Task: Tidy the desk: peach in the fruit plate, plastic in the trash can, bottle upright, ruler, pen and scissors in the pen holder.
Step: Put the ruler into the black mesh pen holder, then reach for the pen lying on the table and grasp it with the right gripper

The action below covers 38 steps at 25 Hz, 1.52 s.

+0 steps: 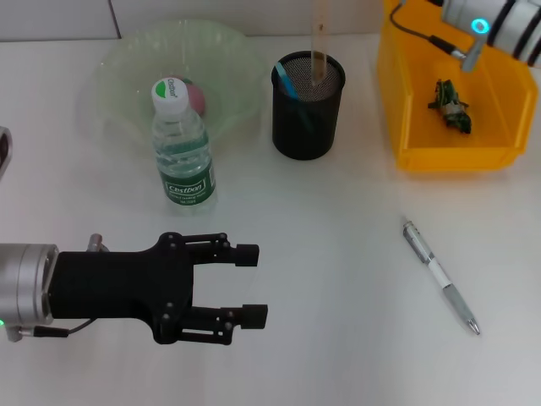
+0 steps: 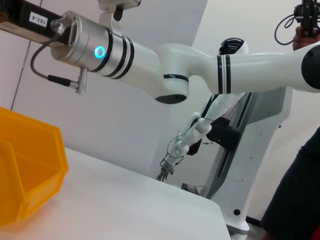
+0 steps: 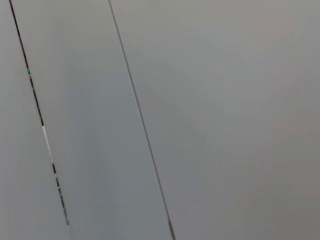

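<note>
1. White desktop filled the head view, matte and bare between the objects, with a pale wall behind.
2. Nearest, at the left, the left gripper hovered well above the desk with its black jaws apart and nothing between them, pointing right.
3. Well to its right lay the pen, flat and slanted, tip toward the near right; it looked like the last loose item, so picking it up seemed the step to follow the right gripper's handling of the ruler at the pen holder.
4. To do it well, the jaws would need to straddle the barrel across its width near the middle, since a slim round pen would roll if nudged from one side.
5. Farther back, the bottle stood upright, just in front of the fruit plate holding the peach.
6. The pen holder stood centre, the ruler already upright inside.
7. Far right, the trash can held the plastic; the right gripper was out of view.
</note>
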### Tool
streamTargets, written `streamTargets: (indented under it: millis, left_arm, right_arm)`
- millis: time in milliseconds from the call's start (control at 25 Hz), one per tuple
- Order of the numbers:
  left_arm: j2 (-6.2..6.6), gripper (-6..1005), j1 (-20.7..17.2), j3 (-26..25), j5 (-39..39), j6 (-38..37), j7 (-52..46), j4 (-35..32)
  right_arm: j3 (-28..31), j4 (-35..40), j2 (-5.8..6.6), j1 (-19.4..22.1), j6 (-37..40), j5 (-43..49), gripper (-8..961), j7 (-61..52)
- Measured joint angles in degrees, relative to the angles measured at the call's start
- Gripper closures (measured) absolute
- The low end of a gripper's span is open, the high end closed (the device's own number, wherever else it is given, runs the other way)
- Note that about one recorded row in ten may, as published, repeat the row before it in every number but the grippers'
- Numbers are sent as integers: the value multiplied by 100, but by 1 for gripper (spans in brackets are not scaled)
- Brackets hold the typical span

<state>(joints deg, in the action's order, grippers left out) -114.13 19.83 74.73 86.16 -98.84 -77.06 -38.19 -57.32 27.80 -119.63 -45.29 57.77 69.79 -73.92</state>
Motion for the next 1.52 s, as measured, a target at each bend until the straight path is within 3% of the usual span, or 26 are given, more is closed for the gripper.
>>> streamTargets:
  millis: [360, 960, 1080, 1160, 1200, 1320, 1360, 1400, 1440, 1520]
  left_arm:
    - [-4, 215, -14, -29, -3, 34, 27, 6]
    - [-49, 215, -62, -28, -3, 59, 36, 22]
    - [-48, 215, -78, -22, 1, 59, 38, 22]
    - [-40, 215, -90, -18, 6, 57, 39, 22]
    - [-26, 215, -102, -18, 6, 54, 40, 22]
    - [7, 215, -114, -18, 8, 32, 41, 22]
    - [13, 215, -114, -19, 8, 3, 40, 14]
    - [23, 215, -116, -19, 8, -56, 37, -2]
    - [23, 215, -116, -19, 8, -56, 37, -2]
    - [38, 215, -139, -63, 8, -192, 41, -28]
  right_arm:
    - [-38, -706, -19, -357, -418, -473, 453, 796]
    - [-602, -430, 25, -216, -514, -466, 386, 68]
    - [-942, 197, 56, 123, -468, -338, 371, -446]
    - [-1271, 1374, 135, 684, -319, 444, 361, -1629]
    - [-1271, 1374, 135, 684, -319, 444, 356, -1629]
    - [-1193, 3029, 90, 1350, -7, 2202, 350, -3293]
    - [-1032, 4154, 10, 1687, 379, 3511, 350, -4436]
    - [-945, 4638, -6, 1790, 723, 4078, 350, -4975]
    - [-945, 4638, -6, 1790, 723, 4078, 333, -4975]
    - [-743, 5383, -9, 1844, 1615, 4973, 299, -5933]
